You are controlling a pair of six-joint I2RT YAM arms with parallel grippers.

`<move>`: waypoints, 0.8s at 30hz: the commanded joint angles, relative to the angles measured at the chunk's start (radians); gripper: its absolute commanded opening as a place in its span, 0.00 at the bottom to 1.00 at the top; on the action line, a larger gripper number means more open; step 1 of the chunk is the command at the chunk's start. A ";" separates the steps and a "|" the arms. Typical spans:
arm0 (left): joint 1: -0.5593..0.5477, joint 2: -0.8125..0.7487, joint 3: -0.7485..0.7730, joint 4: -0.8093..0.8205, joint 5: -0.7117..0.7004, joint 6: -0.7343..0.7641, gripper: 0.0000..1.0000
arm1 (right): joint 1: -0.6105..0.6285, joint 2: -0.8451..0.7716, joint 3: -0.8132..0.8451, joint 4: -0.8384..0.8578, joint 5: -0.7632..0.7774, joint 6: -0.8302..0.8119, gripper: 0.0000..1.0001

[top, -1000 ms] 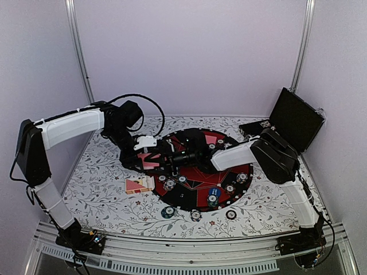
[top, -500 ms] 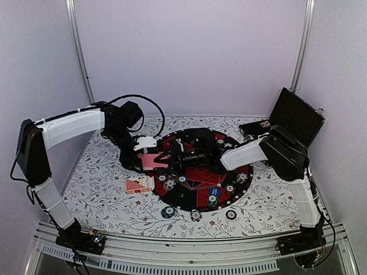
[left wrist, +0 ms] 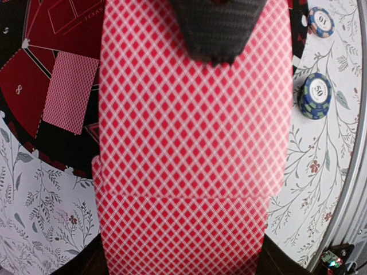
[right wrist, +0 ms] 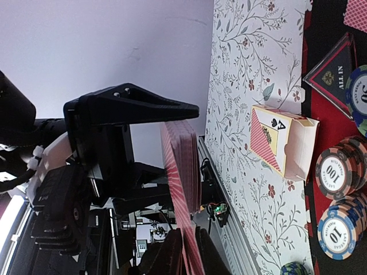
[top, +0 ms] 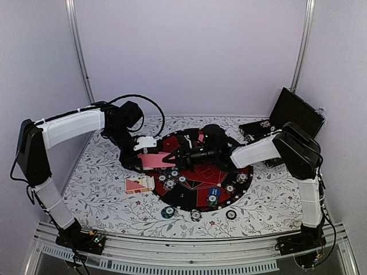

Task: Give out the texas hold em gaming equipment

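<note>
Left gripper (top: 141, 162): clamped on the deck of playing cards (left wrist: 183, 235), which is held flat with the pink-red backs turned to the wrist camera.
Right gripper (top: 176, 157): its fingers are closed on the end of the top card (left wrist: 189, 114), and one dark fingertip (left wrist: 218, 28) is seen pressed on the card's back.
Change: over the last second the right arm has been drawn back toward its own side. The pink strip between the two grippers has lengthened. The left arm has not been moved.
Reading: the top card is judged to be sliding off the deck. A step across the backs is seen where it has been shifted from the cards beneath.
Around the grippers: a dealt card (left wrist: 70, 91) lies face down on the mat (top: 198, 172) below the deck. The card box (right wrist: 284, 146) lies below on the cloth, and the poker chips (right wrist: 338, 172) are stacked beyond it.
Meaning: one card is being dealt, but it is not yet seen free of the deck. It must be cleared before it is carried to a place.
</note>
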 commanded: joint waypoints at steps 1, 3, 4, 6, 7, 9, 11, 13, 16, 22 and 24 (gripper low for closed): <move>-0.006 0.008 0.018 0.009 0.011 -0.001 0.21 | -0.019 -0.088 -0.051 0.015 -0.013 -0.019 0.09; -0.006 0.007 0.018 0.009 0.011 -0.003 0.21 | -0.023 -0.099 -0.062 0.020 -0.014 -0.018 0.08; -0.006 0.008 0.019 0.010 0.011 -0.003 0.21 | -0.022 -0.101 -0.062 0.023 -0.015 -0.018 0.08; -0.007 0.008 0.019 0.008 0.012 -0.004 0.21 | -0.022 -0.103 -0.062 0.027 -0.016 -0.014 0.08; -0.006 0.008 0.019 0.008 0.011 -0.004 0.21 | -0.021 -0.103 -0.061 0.027 -0.015 -0.012 0.08; -0.006 0.007 0.019 0.007 0.008 -0.004 0.21 | -0.023 -0.103 -0.059 0.028 -0.019 -0.011 0.07; -0.006 0.008 0.017 0.005 0.006 -0.004 0.21 | -0.027 -0.106 -0.063 0.025 -0.025 -0.012 0.07; -0.006 0.007 0.015 0.003 0.004 -0.004 0.21 | -0.041 -0.121 -0.085 0.021 -0.031 -0.016 0.06; -0.006 0.006 0.014 0.002 0.002 -0.002 0.20 | -0.077 -0.164 -0.157 0.001 -0.044 -0.038 0.05; -0.006 0.005 0.010 0.000 0.002 -0.001 0.20 | -0.160 -0.335 -0.378 -0.102 -0.054 -0.129 0.05; -0.006 0.006 0.010 0.000 0.003 -0.002 0.20 | -0.182 -0.383 -0.444 -0.124 -0.056 -0.157 0.05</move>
